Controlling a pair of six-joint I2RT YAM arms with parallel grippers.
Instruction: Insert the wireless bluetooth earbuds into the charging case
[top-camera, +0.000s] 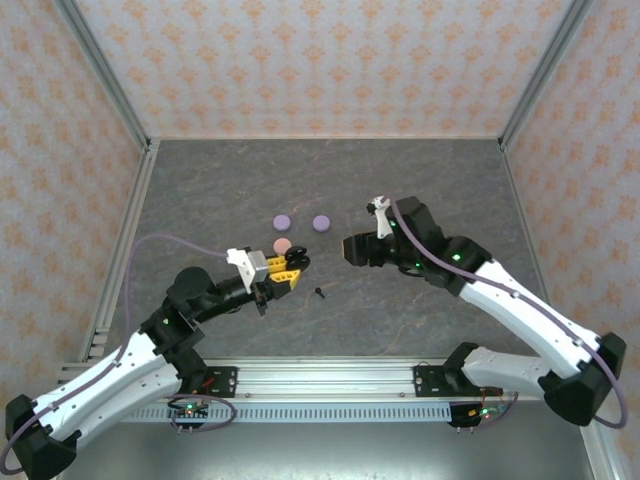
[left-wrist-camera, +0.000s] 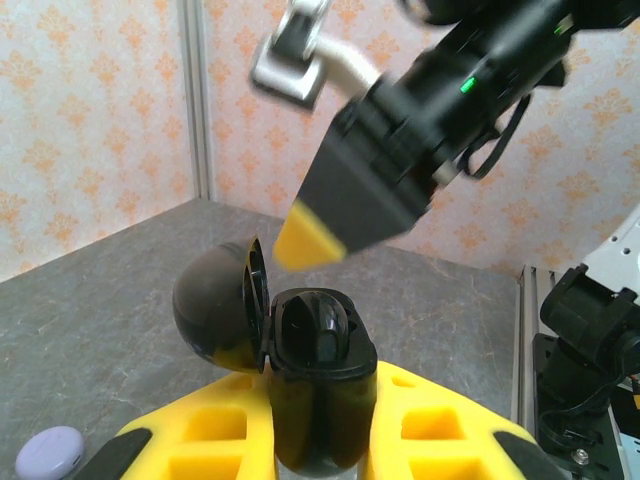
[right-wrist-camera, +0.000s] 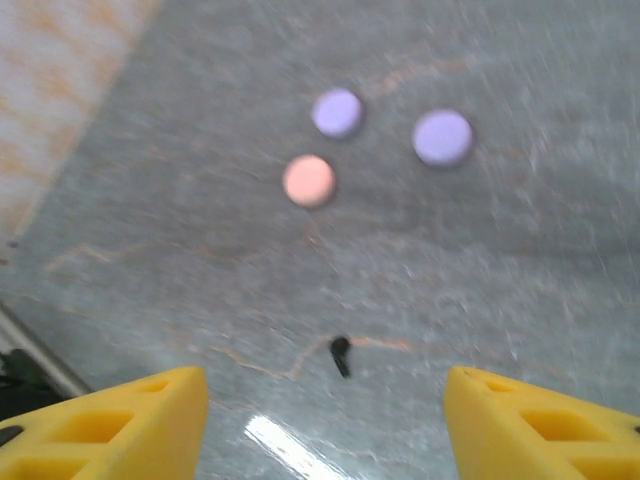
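Right wrist view was blurred. The black earbud (right-wrist-camera: 341, 355) was tiny, its stem barely readable, and lay alone on the desk (right-wrist-camera: 520, 290) near the pink case (right-wrist-camera: 308, 181). Black charging case (left-wrist-camera: 318, 345) had its lid open, lower half hidden in the clamped left tool (top-camera: 290, 266). Right tool (right-wrist-camera: 325, 400) fingers stood apart.

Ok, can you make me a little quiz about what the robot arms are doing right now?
1. True or false: the left gripper is holding the black charging case with its lid open.
2. How many round closed cases lie on the table? A) one B) three C) five
3. Fill in the gap: the black earbud lies loose on the table, and the right gripper, which holds nothing, is ____ (open or shut).

Key: 1 true; 2 B; 3 open.
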